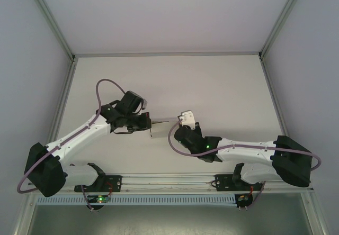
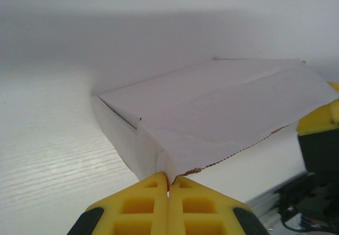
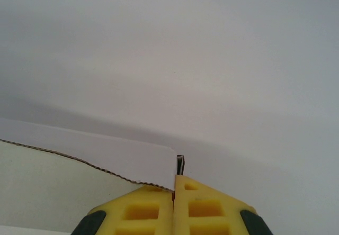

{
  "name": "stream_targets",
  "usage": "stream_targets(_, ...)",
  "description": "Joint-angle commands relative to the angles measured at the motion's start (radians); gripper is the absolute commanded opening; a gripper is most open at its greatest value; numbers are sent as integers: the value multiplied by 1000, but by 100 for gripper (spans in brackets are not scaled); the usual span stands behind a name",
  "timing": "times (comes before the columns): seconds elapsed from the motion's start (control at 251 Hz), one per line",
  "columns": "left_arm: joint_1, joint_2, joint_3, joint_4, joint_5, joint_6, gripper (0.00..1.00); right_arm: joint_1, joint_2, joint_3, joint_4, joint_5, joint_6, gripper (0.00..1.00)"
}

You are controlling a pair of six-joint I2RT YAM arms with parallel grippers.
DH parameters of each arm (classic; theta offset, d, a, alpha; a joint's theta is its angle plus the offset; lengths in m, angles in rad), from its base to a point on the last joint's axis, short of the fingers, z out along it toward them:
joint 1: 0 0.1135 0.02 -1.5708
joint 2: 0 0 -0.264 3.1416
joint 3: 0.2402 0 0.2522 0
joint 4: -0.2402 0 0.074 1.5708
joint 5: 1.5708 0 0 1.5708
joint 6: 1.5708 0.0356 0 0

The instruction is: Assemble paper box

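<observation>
Between my two pincers sits the paper box (image 2: 212,108), left gripper (image 2: 169,181) pinching one corner and right gripper (image 3: 174,191) pinching the far edge, I guess to brace it for folding.

Paper box (image 1: 153,129): plain white thin card, partly folded, low and flat. Centre of overhead frame, seen as pale panel with thin dark top edge. Left wrist view, middle to right of frame: broad creased top panel, short side wall folded down at left, cut edge brown and wavy. Right wrist view, lower left: panel with same wavy edge.
</observation>
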Motion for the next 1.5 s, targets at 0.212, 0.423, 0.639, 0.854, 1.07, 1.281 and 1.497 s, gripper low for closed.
stream_targets(0.212, 81, -9, 3, 68, 157, -98, 0, 19, 55, -24, -182, -114, 9, 0)
stream_targets(0.423, 113, 8, 18, 69, 186, -141, 0, 19, 75, -17, -189, -116, 5, 0)
stream_targets(0.639, 144, 24, 12, 80, 250, -174, 0, 19, 101, -2, -205, -117, 0, 0)
stream_targets(0.854, 160, 24, 36, 45, 246, -160, 0, 19, 104, 9, -221, -114, -16, 0)
stream_targets(1.07, 198, 1, 25, 75, 280, -197, 0, 19, 109, 9, -224, -135, -32, 0)
stream_targets(1.281, 208, 17, -6, 117, 321, -245, 0, 19, 108, 9, -221, -149, -58, 0)
stream_targets(1.497, 216, 10, 36, 80, 285, -250, 0, 19, 105, 13, -220, -161, -86, 0)
